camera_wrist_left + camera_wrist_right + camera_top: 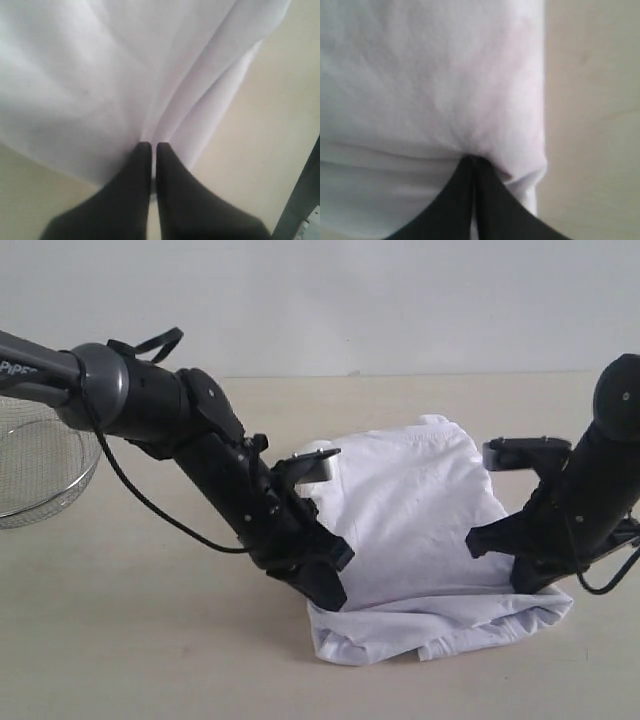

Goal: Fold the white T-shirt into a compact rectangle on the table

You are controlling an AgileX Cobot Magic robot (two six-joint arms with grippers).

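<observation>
The left tool point(151, 146) and the right tool point(471, 160) are each pressed together, pinching a fold of the white T-shirt point(410, 490), which sits part-folded on the counter point(150, 650) between them. An uneven pull could let the thin cloth slip or bunch. The counter is pale beige, with a wire basket point(35, 470) far left and a plain wall point(350, 300) behind.

Worktop point(140, 660): pale beige, matte. White T-shirt point(420, 510), crumpled, resting right of centre. Wire basket point(35, 475) at far left, well apart.
</observation>
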